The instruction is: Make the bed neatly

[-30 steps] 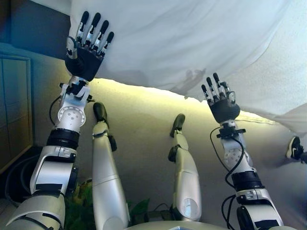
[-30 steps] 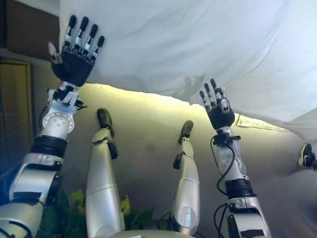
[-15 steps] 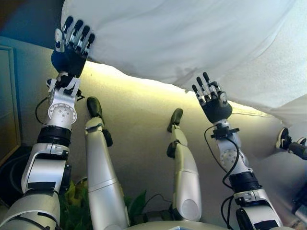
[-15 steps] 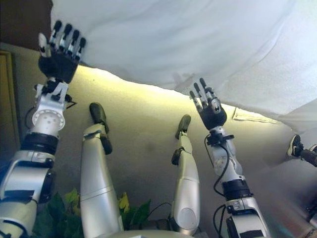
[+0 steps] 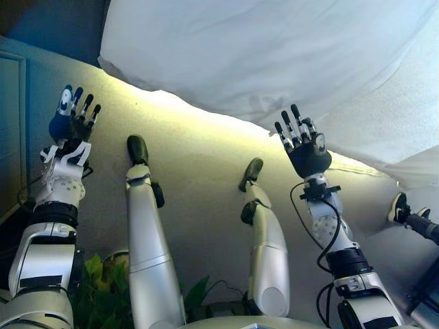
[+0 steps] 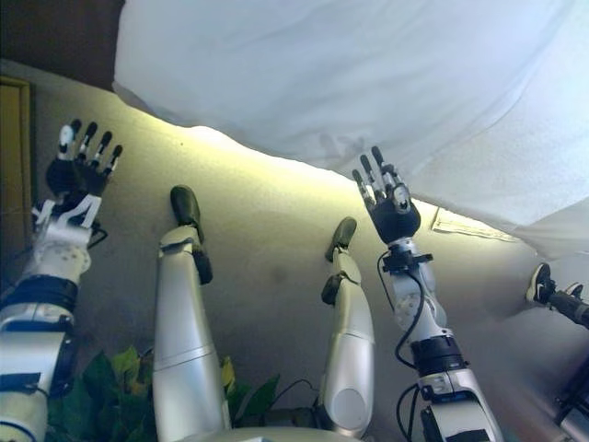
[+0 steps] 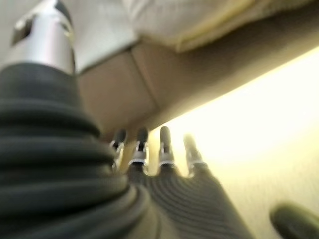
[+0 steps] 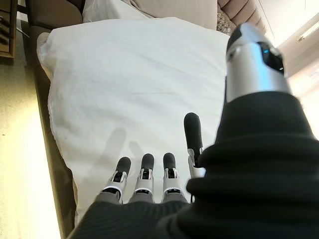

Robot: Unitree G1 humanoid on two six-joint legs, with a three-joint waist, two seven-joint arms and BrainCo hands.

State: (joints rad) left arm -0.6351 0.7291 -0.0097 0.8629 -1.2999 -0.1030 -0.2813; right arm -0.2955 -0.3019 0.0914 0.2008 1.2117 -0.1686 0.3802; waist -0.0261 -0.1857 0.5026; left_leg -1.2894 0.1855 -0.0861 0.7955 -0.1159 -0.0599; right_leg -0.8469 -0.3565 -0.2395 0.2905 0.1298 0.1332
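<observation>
- The white duvet [image 5: 274, 55] is seen spread over the bed, filling the upper part of both eye views; its near edge [image 6: 276, 157] hangs over the side of the bed, and its surface looks largely smooth with a few soft folds.
- In the right wrist view the cover [image 8: 134, 84] is shown lying flat up to a rounded far corner, with pillows [image 8: 174, 10] stacked at the head of the bed beyond it; the spreading is judged mostly done, and what is left seems to be evening out the overhang and the remaining creases.
- The right hand [image 5: 306, 147] is held open, fingers straight, at the duvet's near edge; nothing is gripped; whether the fingertips touch the cloth cannot be told.
- The left hand [image 5: 68, 120] is held open as well, fingers extended, apart from the duvet and over the floor [image 5: 199, 185] beside the bed; it is empty.
- No containers are to be seen in any view.
</observation>
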